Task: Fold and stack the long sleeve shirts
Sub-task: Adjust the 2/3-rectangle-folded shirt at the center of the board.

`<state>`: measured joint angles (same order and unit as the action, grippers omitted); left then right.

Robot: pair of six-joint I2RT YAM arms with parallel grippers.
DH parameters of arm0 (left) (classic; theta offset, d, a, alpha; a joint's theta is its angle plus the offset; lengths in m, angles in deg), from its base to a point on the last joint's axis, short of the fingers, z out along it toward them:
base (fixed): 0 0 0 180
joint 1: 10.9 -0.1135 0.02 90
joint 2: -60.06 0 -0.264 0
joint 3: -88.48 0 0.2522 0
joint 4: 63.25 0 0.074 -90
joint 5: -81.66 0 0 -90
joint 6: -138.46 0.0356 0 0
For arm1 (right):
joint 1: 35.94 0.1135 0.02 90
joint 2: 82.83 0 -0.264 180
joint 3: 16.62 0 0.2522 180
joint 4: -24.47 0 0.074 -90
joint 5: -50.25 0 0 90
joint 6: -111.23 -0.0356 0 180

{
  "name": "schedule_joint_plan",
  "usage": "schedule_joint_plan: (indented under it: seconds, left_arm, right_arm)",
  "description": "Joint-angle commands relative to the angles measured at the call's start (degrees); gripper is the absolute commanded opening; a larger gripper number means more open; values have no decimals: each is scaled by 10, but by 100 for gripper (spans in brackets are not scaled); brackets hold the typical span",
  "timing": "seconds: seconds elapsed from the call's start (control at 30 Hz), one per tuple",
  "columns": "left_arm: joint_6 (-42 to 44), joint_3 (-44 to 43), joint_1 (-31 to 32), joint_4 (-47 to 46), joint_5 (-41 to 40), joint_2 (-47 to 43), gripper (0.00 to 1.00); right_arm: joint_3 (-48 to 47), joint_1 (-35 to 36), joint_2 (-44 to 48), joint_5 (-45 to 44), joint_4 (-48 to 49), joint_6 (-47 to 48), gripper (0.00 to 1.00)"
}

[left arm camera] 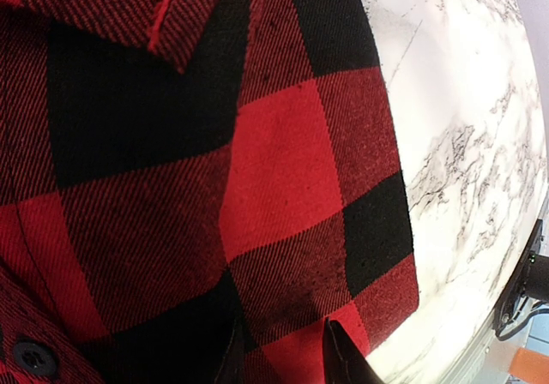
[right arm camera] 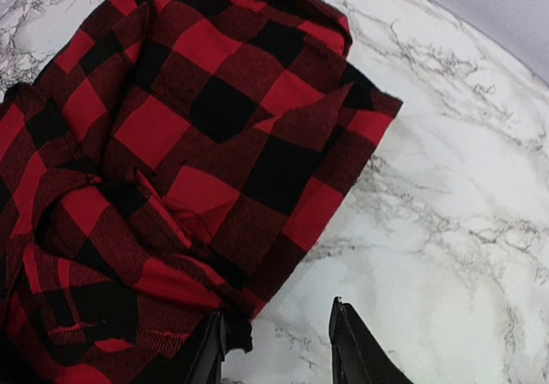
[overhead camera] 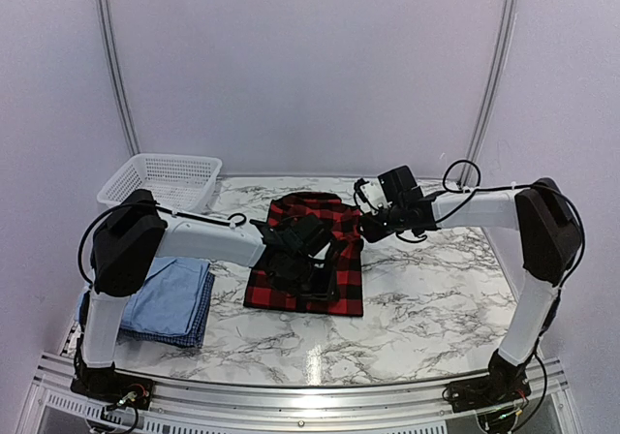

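Right claw (right arm camera: 279,351) is hovering with its fingers spread, mostly marble table between them, and an edge of the plaid flannel shirt (right arm camera: 214,118) poking in just beside one finger. Left claw (left arm camera: 287,363) is pressing down on that same shirt, fingers part-way apart with cloth under them. Honestly can't tell if it's pinching a fold or just resting there.

The flannel is lying to the right of the white basket (overhead camera: 119,187) and a bit nearer the arms than it. It's looking half folded, with one side bunching up in a lumpy roll. The light blue shirt (overhead camera: 170,294) is sitting folded just on the near side of the basket, with the blue checked shirt (overhead camera: 199,335) peeking out underneath it.

Handling-wise, I'm guessing the flannel is going to be soft, thickish and floppy, not slippery and not fragile. It's probably going to sag from any single pinch, and the layers are likely to slide apart while it's dragging over the marble. So I'm thinking two grips along the flat edge facing away from the basket, near its corners and biting through every layer, while staying off the bunched roll.
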<state>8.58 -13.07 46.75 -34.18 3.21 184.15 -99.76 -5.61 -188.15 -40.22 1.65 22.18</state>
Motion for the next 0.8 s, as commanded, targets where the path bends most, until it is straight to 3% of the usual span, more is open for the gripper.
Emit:
schedule_joint_plan:
  seconds: [0.0, 0.2, 0.53, 0.77]
  left_arm:
    - [-10, -13, -10, 28, -18, -22, 33]
    - [-31, 2, -27, 1, -43, -68, 33]
    - [-56, 66, -54, -29, -82, -129, 33]
    - [-63, 102, -68, -42, -81, -151, 32]
  right_arm:
    - [50, 0, 57, 30, 2, -44, 37]
    - [97, 40, 94, 74, 27, -72, 27]
    - [107, 96, 35, 147, 79, -130, 11]
    - [114, 100, 14, 155, 86, -140, 6]
